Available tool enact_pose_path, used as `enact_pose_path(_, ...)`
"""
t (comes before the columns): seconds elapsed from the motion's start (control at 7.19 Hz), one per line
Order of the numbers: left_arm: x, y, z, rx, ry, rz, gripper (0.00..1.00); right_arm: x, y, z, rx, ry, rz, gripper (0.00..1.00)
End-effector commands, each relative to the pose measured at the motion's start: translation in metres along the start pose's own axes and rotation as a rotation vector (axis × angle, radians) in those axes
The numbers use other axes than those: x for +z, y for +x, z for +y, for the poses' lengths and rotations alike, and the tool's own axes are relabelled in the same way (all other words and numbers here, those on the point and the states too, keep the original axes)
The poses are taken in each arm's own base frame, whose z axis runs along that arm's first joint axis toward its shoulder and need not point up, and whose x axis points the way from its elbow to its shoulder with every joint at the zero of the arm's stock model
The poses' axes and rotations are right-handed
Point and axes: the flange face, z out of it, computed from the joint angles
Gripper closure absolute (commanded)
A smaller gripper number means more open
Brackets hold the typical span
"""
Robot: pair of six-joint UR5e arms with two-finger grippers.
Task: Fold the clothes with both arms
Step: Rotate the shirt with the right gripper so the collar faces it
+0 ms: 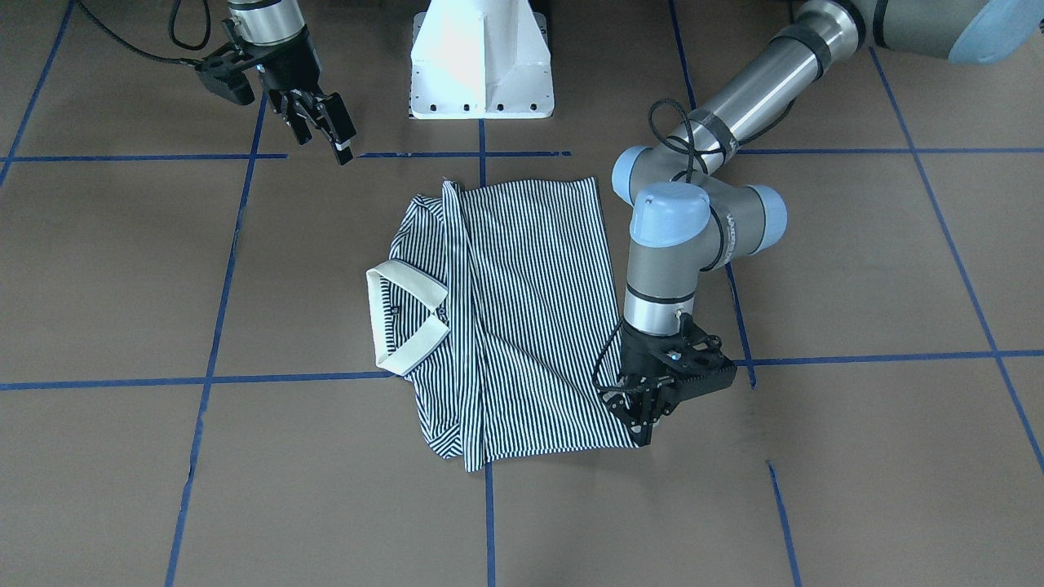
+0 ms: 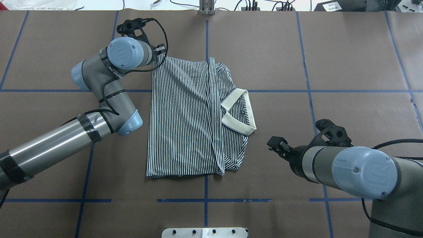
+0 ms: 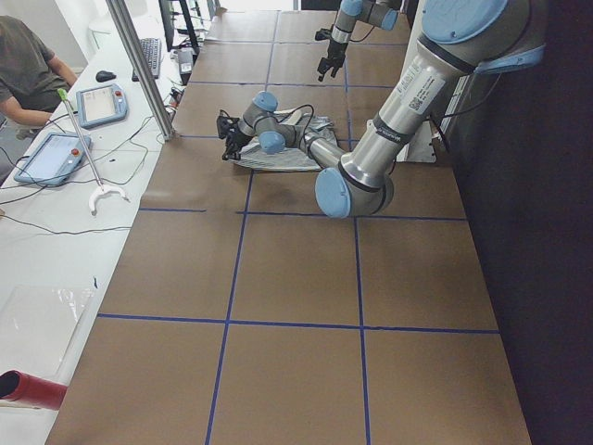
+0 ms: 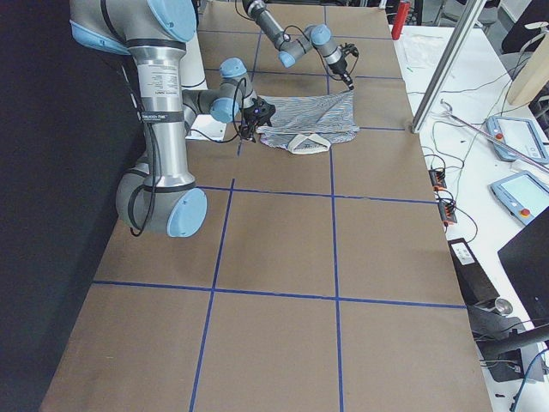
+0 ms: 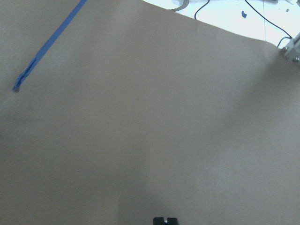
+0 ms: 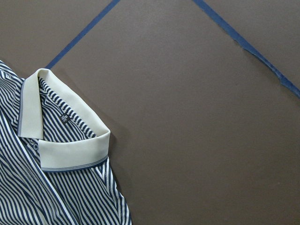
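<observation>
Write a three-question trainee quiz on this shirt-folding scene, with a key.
1. True or false: the right hand touches the polo shirt.
2. Which hand is at the shirt's hem corner? A) left hand B) right hand C) neither
3. Fill in: the shirt's collar is plain ____.
Key: 1 false; 2 A; 3 cream.
</observation>
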Motion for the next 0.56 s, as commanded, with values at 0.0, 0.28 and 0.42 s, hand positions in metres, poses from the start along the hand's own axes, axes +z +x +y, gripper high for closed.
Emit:
enact_pose_path(0.0,-0.008,0.004,-0.010,0.003,-0.017,0.062,0.46,0.002,-0.025,0.013,0.000,0.006,-0.050,0.00)
enact_pose_path(0.28,-0.103,-0.073,0.018,0.007,-0.142,0.202,0.46,0.052,-0.074,0.046,-0.088,0.012,-0.028,0.00)
enact_pose_path(0.42,-0.134,-0.103,0.025,0.010,-0.177,0.227,0.46,0.063,-0.077,0.055,-0.202,0.010,-0.008,0.00)
